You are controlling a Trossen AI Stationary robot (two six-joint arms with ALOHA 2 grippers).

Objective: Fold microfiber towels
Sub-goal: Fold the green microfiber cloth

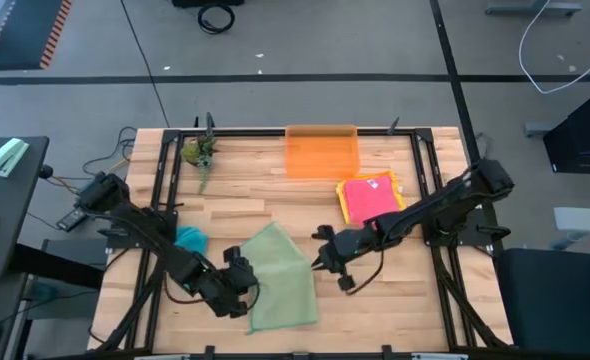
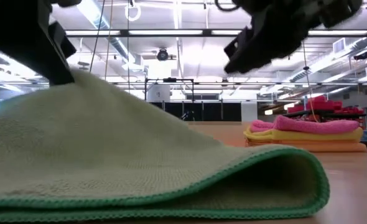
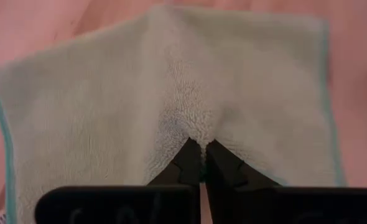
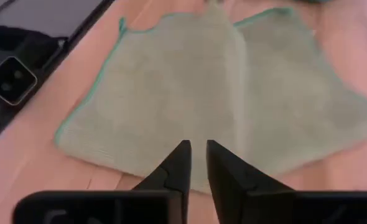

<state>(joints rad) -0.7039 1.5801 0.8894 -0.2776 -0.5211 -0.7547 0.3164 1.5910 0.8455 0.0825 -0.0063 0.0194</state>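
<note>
You have pink and yellow towels (image 1: 370,197) already stacked folded beside the orange bin (image 1: 322,152), while your left hand (image 1: 237,282) is pinched shut on the half-folded sage green towel (image 1: 280,280) mid-worktop, your right hand (image 1: 327,262) hovers nearly closed, empty, and a teal towel (image 1: 191,239) waits.

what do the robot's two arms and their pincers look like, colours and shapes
Both arms are dark, nearly black, built of jointed segments with black cables running along them. The left arm and right arm look alike. Each ends in a pincer with two slim, black, tapering fingers that narrow to pointed tips, set on a broad black block: the left pincer and the right pincer. No markings are legible.
</note>
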